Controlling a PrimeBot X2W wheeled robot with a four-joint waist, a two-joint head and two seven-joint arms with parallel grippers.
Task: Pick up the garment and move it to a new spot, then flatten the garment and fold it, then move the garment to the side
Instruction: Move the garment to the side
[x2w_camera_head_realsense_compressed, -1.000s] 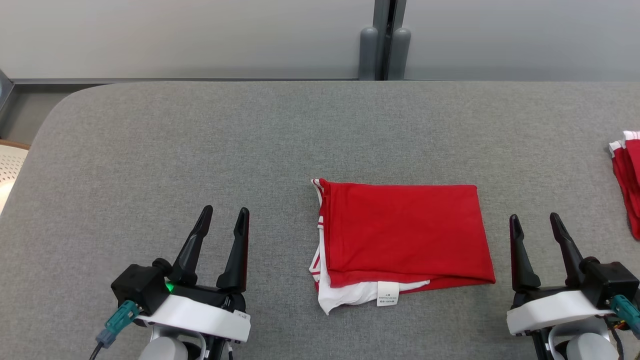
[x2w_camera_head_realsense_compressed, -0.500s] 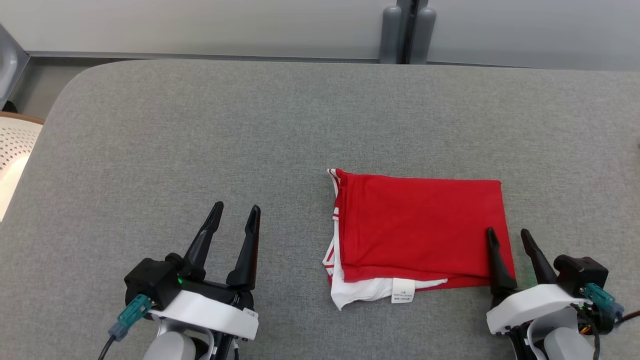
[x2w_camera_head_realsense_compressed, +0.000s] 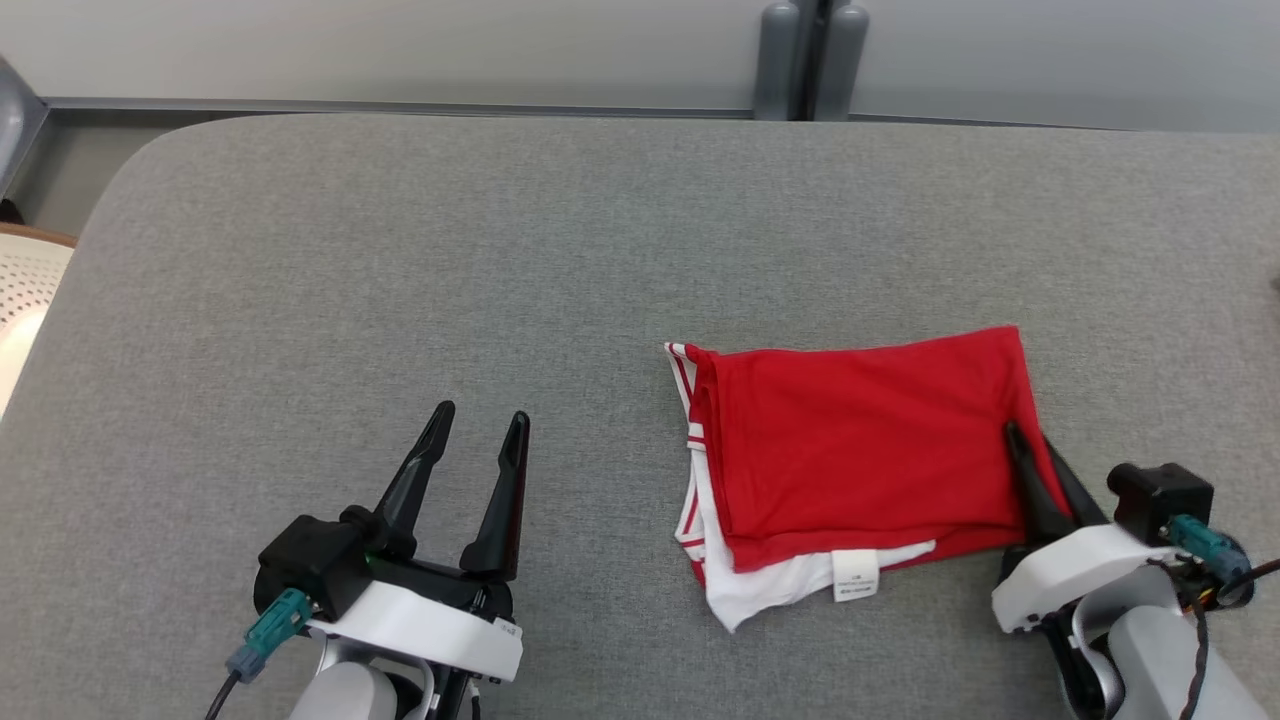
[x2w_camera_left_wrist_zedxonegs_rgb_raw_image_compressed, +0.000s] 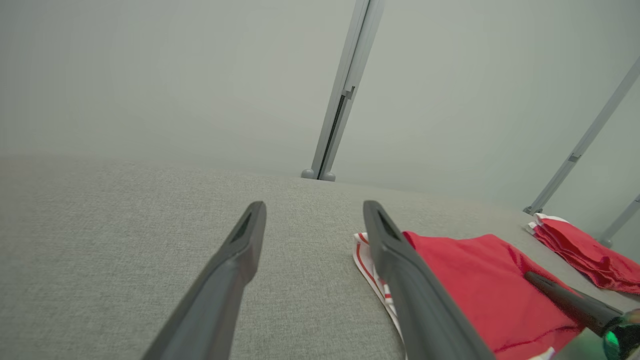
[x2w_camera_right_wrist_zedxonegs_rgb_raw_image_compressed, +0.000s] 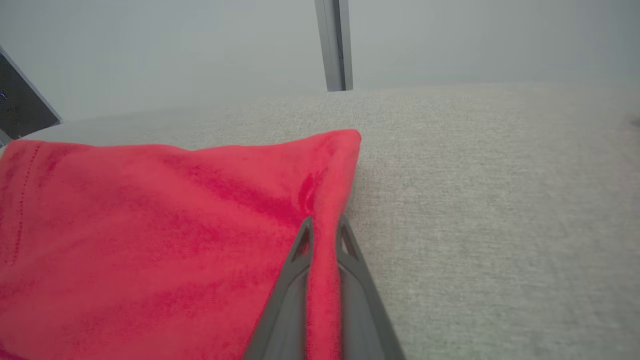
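In right pincer (x2w_camera_right_wrist_zedxonegs_rgb_raw_image_compressed: 324, 223), garment (x2w_camera_head_realsense_compressed: 860, 440) edge.

**Garment between two grippers**

The garment (x2w_camera_head_realsense_compressed: 860, 450) lies on the table (x2w_camera_head_realsense_compressed: 400, 250), right of its middle, toward the near edge. The left gripper (x2w_camera_head_realsense_compressed: 482, 415) sits well apart on its left. The right gripper (x2w_camera_head_realsense_compressed: 1028, 437) is at its right edge, a finger on each side of the fold. Farther right lies another cloth bundle (x2w_camera_left_wrist_zedxonegs_rgb_raw_image_compressed: 580, 245); a post (x2w_camera_head_realsense_compressed: 808, 60) stands behind the table.
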